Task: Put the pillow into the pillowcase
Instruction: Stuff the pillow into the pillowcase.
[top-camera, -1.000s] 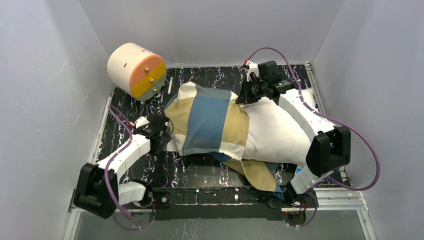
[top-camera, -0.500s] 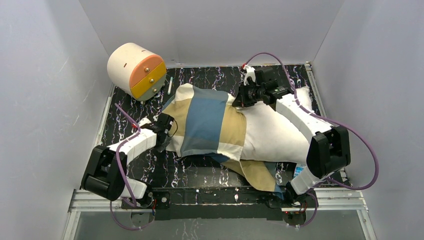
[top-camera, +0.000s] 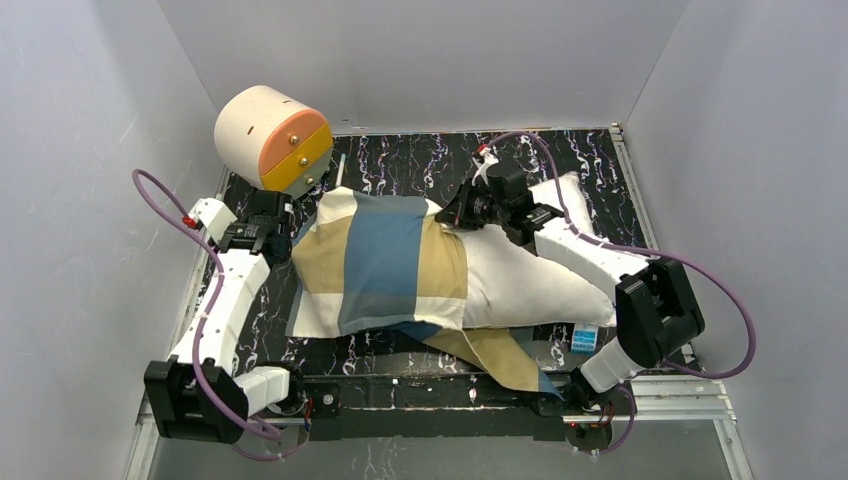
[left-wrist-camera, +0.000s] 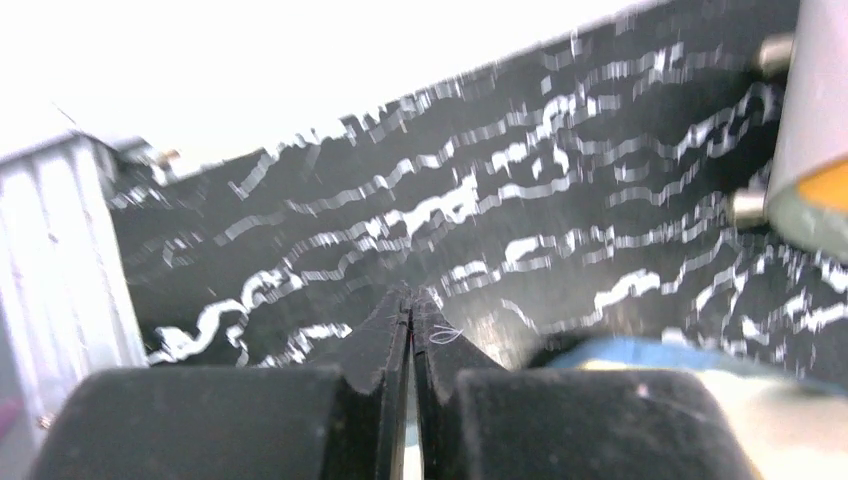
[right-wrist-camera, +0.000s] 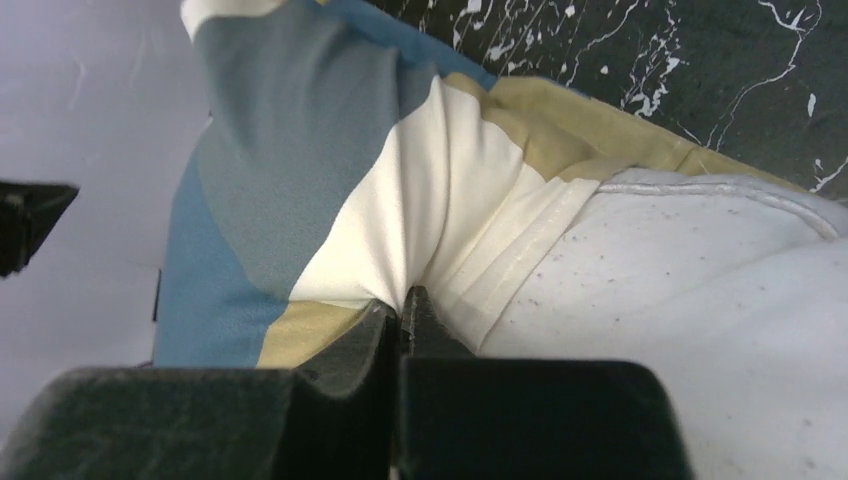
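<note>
Left pincer (left-wrist-camera: 410, 298): I saw it shut, perhaps on nothing.
Right pincer (right-wrist-camera: 403, 300): pinched the pillowcase (right-wrist-camera: 290, 170) edge beside the pillow (right-wrist-camera: 680, 300).

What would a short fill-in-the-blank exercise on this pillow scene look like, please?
1. In the top view, the pillowcase covers the ___ end of the pillow.
2. The right end effector is shut on the edge of the ___.
3. The left end effector has its jaws ___.
4. The pillow's uncovered end is plain ___.

Missing words: left; pillowcase; shut; white.
</note>
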